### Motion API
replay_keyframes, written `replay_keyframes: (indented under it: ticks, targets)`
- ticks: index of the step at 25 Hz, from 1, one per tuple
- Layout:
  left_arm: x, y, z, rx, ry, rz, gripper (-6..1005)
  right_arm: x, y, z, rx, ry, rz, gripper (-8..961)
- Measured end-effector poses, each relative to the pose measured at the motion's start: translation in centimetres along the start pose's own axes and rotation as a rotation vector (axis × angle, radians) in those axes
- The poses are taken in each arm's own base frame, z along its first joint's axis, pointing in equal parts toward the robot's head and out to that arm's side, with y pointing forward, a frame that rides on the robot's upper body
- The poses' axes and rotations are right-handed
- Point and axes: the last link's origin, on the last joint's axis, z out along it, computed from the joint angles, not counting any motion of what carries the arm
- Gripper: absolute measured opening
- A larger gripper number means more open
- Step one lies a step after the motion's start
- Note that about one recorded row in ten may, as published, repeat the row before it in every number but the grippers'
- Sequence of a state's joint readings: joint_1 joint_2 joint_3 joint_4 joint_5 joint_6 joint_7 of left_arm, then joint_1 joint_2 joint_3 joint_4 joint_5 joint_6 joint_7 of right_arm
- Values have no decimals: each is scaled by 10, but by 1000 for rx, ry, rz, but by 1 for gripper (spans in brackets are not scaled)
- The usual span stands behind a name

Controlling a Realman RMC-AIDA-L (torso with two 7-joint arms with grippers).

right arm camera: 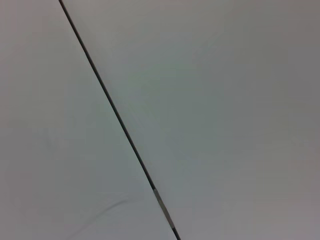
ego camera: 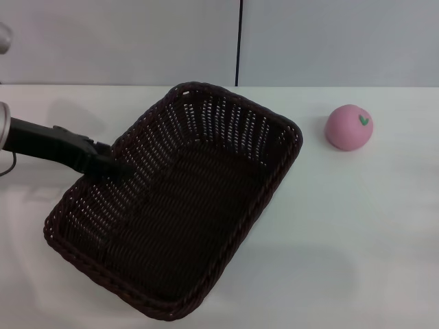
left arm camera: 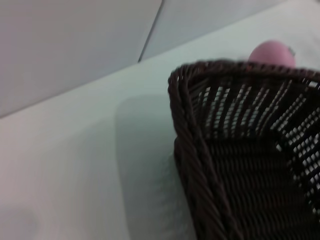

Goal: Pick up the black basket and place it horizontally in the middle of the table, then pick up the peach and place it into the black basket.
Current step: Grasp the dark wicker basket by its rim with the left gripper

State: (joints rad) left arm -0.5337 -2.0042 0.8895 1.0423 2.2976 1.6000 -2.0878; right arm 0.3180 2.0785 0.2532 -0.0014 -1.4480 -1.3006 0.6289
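White table (ego camera: pixel 357 233), black basket (ego camera: pixel 178 199) skewed.

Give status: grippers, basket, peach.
Left gripper at black basket left rim. Right gripper not in view. Basket skewed diagonally; peach on table, right of basket. Nothing between them.

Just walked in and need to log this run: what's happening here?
The left gripper is at the left long wall of the black basket, apparently gripping its rim. The basket sits diagonally on the white table and holds nothing, so it isn't yet laid horizontally. The peach rests on the table off the basket's far right corner, untouched. The right arm isn't visible in the head view; its wrist camera shows only a plain panelled surface.
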Motion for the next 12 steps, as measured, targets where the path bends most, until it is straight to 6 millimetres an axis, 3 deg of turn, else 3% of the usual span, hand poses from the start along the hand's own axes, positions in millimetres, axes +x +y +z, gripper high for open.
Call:
replay_keyframes:
  ticks: [2, 12]
  targets:
    - [1, 0, 7, 25, -67, 7, 811, 1, 0, 1, 5, 7, 1, 602]
    - [4, 2, 10, 28, -77, 45, 804, 1, -2, 1, 15, 6, 3, 602]
